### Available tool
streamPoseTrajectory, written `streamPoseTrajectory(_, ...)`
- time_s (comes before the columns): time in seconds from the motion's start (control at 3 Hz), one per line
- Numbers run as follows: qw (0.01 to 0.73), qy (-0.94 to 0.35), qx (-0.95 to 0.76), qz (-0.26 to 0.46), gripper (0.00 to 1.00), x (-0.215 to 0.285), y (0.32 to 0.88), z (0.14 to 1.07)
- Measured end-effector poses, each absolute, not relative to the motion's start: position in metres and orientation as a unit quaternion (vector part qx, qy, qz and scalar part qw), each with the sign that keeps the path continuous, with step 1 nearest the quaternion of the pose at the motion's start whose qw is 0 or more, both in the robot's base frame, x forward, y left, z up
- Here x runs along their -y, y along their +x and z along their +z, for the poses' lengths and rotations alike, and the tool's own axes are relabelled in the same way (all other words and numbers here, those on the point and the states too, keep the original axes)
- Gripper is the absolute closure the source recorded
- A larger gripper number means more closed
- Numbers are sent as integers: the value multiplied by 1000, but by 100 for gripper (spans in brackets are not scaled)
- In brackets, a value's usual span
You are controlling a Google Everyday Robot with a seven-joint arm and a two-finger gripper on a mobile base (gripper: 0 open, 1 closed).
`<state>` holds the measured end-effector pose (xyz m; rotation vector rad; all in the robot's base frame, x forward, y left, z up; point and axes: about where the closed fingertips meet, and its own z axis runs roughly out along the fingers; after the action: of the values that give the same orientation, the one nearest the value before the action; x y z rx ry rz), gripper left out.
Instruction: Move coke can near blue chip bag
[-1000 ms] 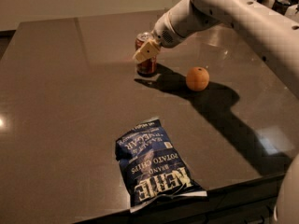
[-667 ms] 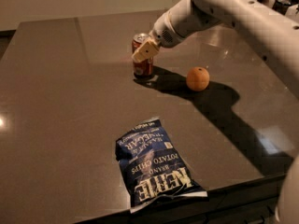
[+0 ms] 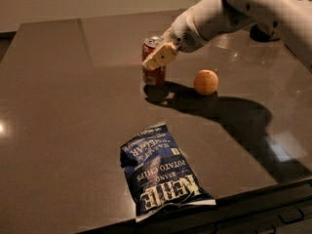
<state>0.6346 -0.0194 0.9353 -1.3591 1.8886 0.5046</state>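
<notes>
The coke can (image 3: 154,76), red with a silver top, is upright at the middle back of the dark table (image 3: 63,106). My gripper (image 3: 154,60) reaches in from the upper right and is shut on the can, with one beige finger (image 3: 160,56) across its front. The can's shadow lies just below it, so it seems held slightly off the table. The blue chip bag (image 3: 161,172) lies flat near the table's front edge, well in front of the can, its white lettering upside down to the camera.
An orange fruit (image 3: 205,82) sits on the table just right of the can. My white arm (image 3: 229,13) crosses the upper right and casts a wide shadow (image 3: 229,116) to the right. A dark object (image 3: 263,30) stands at the back right.
My gripper and the can have shifted slightly toward the front of the table. The orange and the chip bag have not moved.
</notes>
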Motion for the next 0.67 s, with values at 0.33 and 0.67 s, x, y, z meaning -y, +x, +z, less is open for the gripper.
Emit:
streamPoseTrajectory(0.33,364,-548,-723,213,100,23,598,940)
streamPoseTrajectory(0.67,355,-558,-716,222,100,31,573,937)
